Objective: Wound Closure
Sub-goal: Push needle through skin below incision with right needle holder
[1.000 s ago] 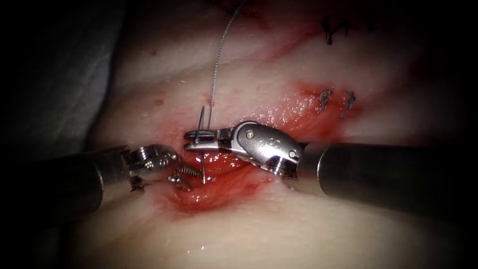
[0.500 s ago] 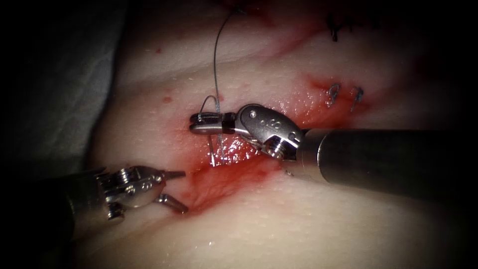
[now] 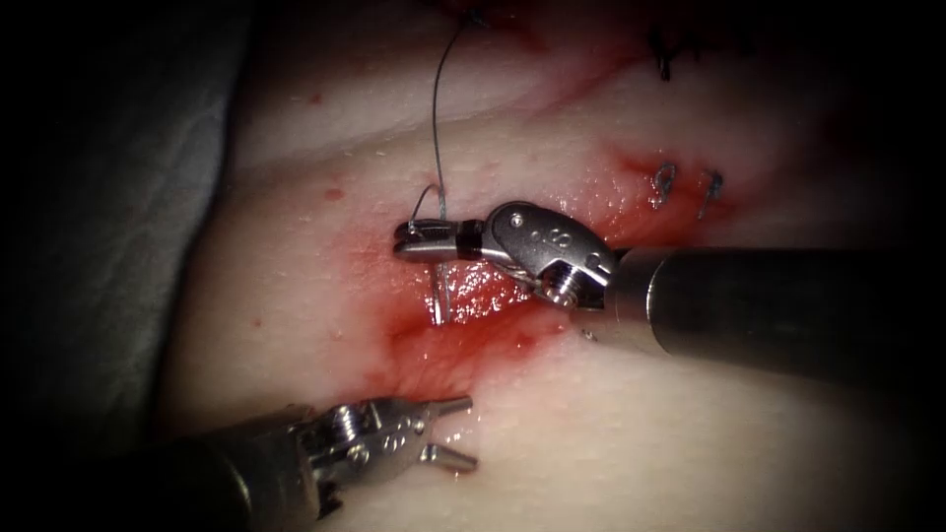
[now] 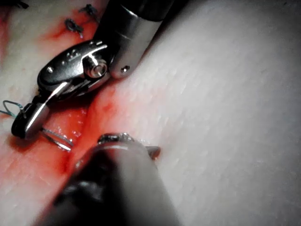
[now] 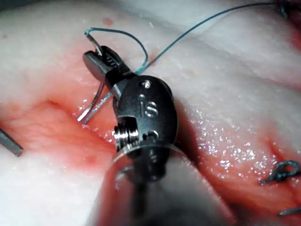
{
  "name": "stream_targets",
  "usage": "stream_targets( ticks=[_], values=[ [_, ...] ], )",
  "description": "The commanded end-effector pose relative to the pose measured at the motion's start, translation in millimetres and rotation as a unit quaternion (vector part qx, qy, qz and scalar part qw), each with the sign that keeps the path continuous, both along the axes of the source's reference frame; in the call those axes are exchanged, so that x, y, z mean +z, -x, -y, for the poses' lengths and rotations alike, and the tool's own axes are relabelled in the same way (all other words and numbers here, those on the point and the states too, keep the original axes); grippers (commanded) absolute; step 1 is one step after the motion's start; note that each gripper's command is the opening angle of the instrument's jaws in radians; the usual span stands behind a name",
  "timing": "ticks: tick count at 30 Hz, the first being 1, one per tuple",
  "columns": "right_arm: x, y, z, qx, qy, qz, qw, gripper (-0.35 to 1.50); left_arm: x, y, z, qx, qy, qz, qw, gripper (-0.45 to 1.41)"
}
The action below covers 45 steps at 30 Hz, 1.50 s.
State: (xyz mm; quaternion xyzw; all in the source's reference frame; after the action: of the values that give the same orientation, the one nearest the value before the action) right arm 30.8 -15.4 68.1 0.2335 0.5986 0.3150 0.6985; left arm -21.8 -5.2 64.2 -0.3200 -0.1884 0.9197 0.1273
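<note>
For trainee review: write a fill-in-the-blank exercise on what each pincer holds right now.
1. The right pincer is shut on the ____.
2. The left pincer stands ____ and holds nothing.
3. The needle has its point down in the red ____ of the tissue.
4. The thread trails from the needle's ____ end.

Missing words: needle; open; cut; rear

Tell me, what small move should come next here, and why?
Probably bring the open, empty left end effector toward the wet red cut: the right end effector is shut on the thin curved steel needle, whose point sits there.
</note>
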Motion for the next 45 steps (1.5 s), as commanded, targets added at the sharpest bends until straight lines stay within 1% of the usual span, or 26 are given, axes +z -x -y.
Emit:
stream_targets(
  ticks=[1, 3, 5, 14, 21, 27, 32, 35, 38, 45],
  values=[
    [0.5, -0.9, 0.1, 0.0, -0.002, -0.001, 1.0, -0.35, 0.8, 0.2, 0.2, 0.003, -0.001, 0.0, 1.0, 0.64],
    [0.6, -0.8, -0.1, 0.002, -0.011, -0.001, 1.0, -0.35, 1.3, -0.8, 0.5, 0.007, -0.003, -0.004, 1.0, 0.64],
    [0.7, -0.7, -0.3, 0.003, -0.014, -0.001, 1.0, -0.35, 1.9, -1.2, 1.1, 0.008, -0.001, -0.006, 1.0, 0.64],
    [0.9, -0.3, -0.6, 0.006, -0.034, 0.0, 0.999, -0.35, 3.5, -0.3, 2.6, 0.018, -0.017, 0.012, 1.0, 0.62],
    [0.9, -0.3, -0.7, 0.005, -0.064, -0.005, 0.998, -0.35, 4.8, -0.8, 2.9, 0.02, -0.028, 0.019, 0.999, 0.62],
    [0.9, -0.4, -0.5, 0.003, -0.135, -0.018, 0.991, -0.35, 5.8, -1.1, 2.8, 0.023, -0.038, 0.026, 0.999, 0.62],
    [0.9, -0.4, -0.3, 0.001, -0.164, -0.027, 0.986, -0.35, 6.3, -1.4, 2.7, 0.027, -0.04, 0.03, 0.998, 0.61],
    [1.0, -0.5, -0.3, 0.004, -0.185, -0.043, 0.982, -0.35, 6.6, -1.7, 2.8, 0.03, -0.039, 0.031, 0.998, 0.61],
    [1.1, -0.6, -0.1, 0.002, -0.199, -0.049, 0.979, -0.35, 6.9, -1.9, 2.8, 0.033, -0.039, 0.033, 0.998, 0.61],
    [0.8, -1.0, 1.0, -0.008, -0.242, -0.065, 0.968, -0.35, 7.6, -2.8, 2.4, 0.036, -0.041, 0.035, 0.998, 0.59]
  ],
)
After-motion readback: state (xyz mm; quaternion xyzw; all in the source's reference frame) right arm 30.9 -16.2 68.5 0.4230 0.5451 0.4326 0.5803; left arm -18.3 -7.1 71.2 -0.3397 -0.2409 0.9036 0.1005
